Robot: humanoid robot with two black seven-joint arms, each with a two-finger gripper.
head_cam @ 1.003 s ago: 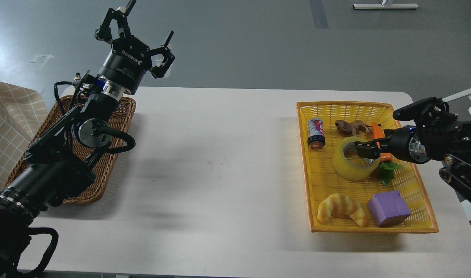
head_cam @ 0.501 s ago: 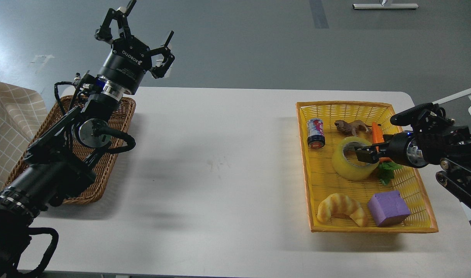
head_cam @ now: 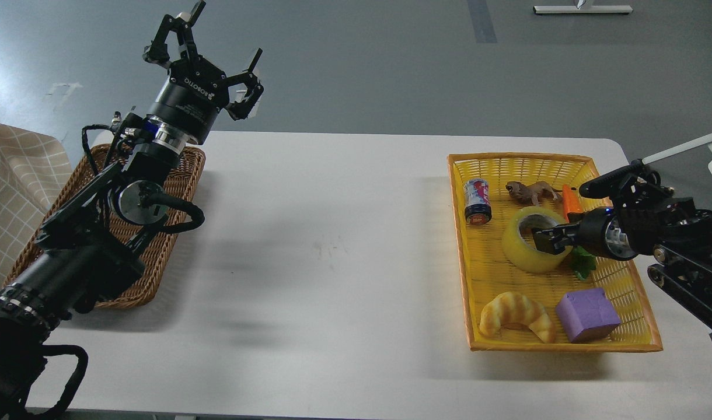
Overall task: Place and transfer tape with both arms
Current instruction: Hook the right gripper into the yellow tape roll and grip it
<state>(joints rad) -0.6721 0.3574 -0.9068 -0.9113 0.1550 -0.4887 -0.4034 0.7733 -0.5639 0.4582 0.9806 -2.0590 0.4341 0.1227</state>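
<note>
Tape first: the wide translucent yellow roll of packing tape (head_cam: 530, 247) lies in the yellow woven plastic basket (head_cam: 624, 274) on the white table (head_cam: 332, 251). My right gripper (head_cam: 544, 240) sits at its rim; I cannot tell its grip. My left gripper (head_cam: 216, 55) hangs spread wide, empty, above the brown wicker basket (head_cam: 175, 192).

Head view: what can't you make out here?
- Right gripper at the tape: fingers small and dark, open or shut unclear; contact with the roll unclear.
- Carrot: lower part hidden by the right arm.
- Wicker basket: inside mostly covered by the left arm.
- Can: label too small to read.
</note>
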